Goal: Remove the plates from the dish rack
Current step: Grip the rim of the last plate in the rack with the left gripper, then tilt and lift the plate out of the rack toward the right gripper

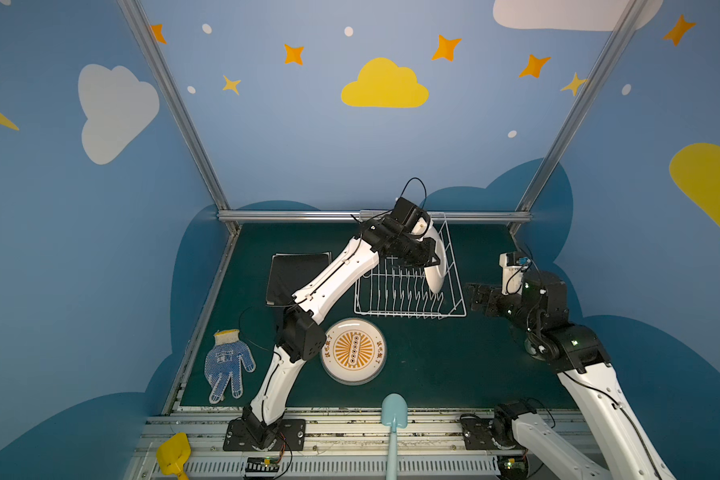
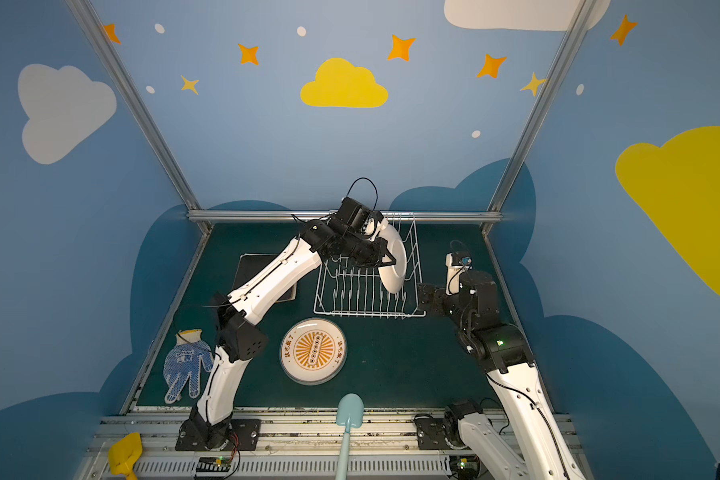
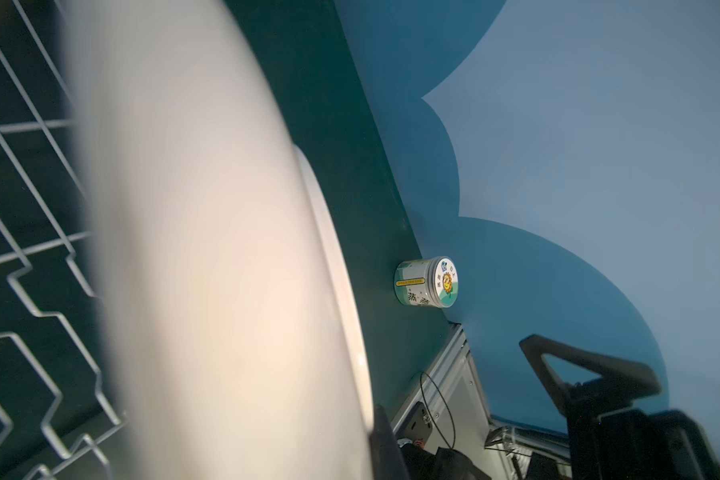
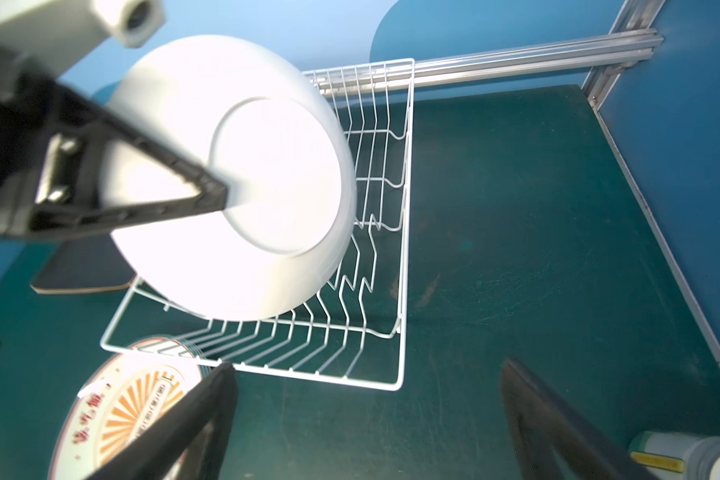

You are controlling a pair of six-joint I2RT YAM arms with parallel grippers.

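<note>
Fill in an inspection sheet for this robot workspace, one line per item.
Surface: dark green mat, scuffed.
Job's things: dish rack; white plate on edge over it; printed plate flat in front; black plate flat beside it.
Clutter: glove, blue shovel, yellow scoop, jar.
Grippers: left pincer shut on the white plate; right pincer open, empty, beside the rack.
Cables: black loop above the left wrist.
Surroundings: blue walls with clouds and stars; aluminium frame.
</note>
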